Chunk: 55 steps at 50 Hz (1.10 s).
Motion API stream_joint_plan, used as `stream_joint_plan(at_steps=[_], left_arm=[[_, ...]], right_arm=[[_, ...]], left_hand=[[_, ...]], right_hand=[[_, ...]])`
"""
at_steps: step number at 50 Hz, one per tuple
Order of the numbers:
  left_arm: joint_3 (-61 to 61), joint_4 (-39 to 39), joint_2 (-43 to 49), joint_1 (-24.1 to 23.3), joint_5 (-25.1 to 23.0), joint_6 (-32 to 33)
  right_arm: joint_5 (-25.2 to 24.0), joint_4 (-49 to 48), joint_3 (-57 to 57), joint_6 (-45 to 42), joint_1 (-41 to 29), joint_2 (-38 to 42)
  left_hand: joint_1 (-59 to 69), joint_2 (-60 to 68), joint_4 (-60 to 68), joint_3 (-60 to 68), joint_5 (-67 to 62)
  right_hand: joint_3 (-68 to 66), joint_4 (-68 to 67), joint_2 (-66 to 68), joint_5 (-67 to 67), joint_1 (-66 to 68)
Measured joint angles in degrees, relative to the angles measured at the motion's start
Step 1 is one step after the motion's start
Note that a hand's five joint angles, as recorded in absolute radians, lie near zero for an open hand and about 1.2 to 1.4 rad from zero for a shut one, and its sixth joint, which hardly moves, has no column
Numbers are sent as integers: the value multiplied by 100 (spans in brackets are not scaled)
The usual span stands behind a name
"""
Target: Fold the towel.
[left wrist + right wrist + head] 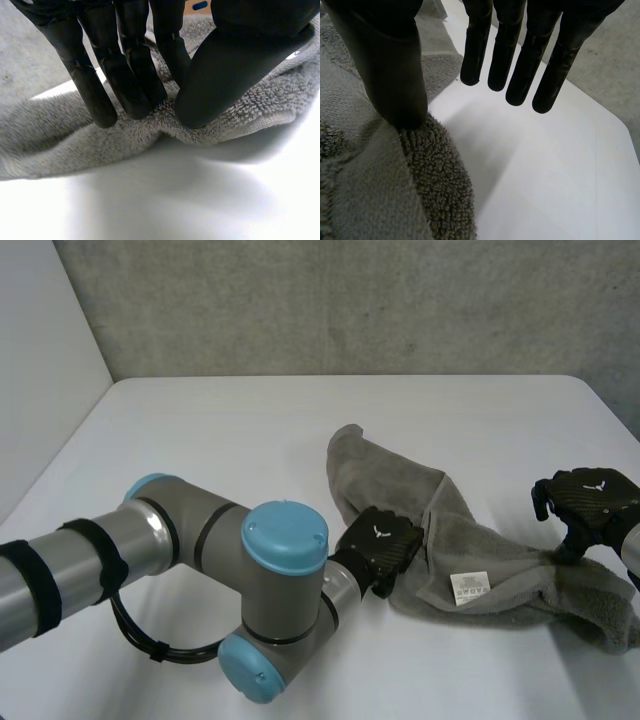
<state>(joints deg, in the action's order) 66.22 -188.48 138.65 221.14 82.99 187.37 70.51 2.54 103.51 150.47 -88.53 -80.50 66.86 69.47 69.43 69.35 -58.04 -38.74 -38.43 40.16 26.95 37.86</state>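
Observation:
A crumpled grey towel (395,478) with a white label (469,585) lies on the white table (220,440), right of centre. My left hand (380,545) is at the towel's left edge. In the left wrist view its fingers (130,80) and thumb (230,70) pinch a raised fold of the towel (75,140) between them. My right hand (590,498) is at the towel's right end. There its thumb (390,60) rests on the towel (370,190), and its straight fingers (520,60) hang spread over the bare table (545,175).
The left arm (200,550) lies across the near left of the table. Grey walls (330,300) stand behind and to the left. Bare tabletop stretches left and beyond the towel.

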Motion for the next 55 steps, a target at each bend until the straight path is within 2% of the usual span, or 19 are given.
stream_joint_plan(at_steps=[5, 9, 15, 19, 24, 42, 50, 55], left_arm=[[2, 138, -246, 25, 124, 195], [76, 415, -629, 122, 291, 366], [368, 1006, -1644, 619, 561, 537], [657, 1227, -2412, 1077, 606, 559], [929, 1291, -2780, 1345, 596, 550], [2520, 837, -2814, 1416, 602, 527], [2774, 649, -2862, 1712, 612, 528], [2855, 645, -2893, 1983, 607, 520]], right_arm=[[-24, 56, 8, 4, -9, -160], [-108, 207, 7, -3, -17, -349], [-441, 773, -35, 5, -21, -656], [-706, 1081, -30, 61, -50, -756], [-845, 1184, 48, 201, -139, -771], [-1027, 1084, 136, 1726, -1740, -484], [-1100, 853, -203, 1721, -2730, 25], [-860, 828, -382, 1368, -3404, 497]], left_hand=[[30, 16, 22, 16, -9], [31, 23, 23, 23, -10], [31, 25, 25, 26, -54], [31, 27, 26, 27, -56], [47, 27, 26, 27, -60], [84, 28, 27, 28, -61], [84, 28, 27, 28, -61], [84, 28, 27, 28, -61]], right_hand=[[63, 114, -64, -99, -111], [944, 930, -1037, -894, -913], [2301, 2272, -2376, -2308, -2185], [2503, 2394, -2584, -2386, -2475], [2502, 2394, -2584, -2385, -2475], [2495, 2394, -2583, -2369, -2465], [2406, 2377, -2568, -2139, -2261], [2245, 2237, -2471, -1988, -2103]])
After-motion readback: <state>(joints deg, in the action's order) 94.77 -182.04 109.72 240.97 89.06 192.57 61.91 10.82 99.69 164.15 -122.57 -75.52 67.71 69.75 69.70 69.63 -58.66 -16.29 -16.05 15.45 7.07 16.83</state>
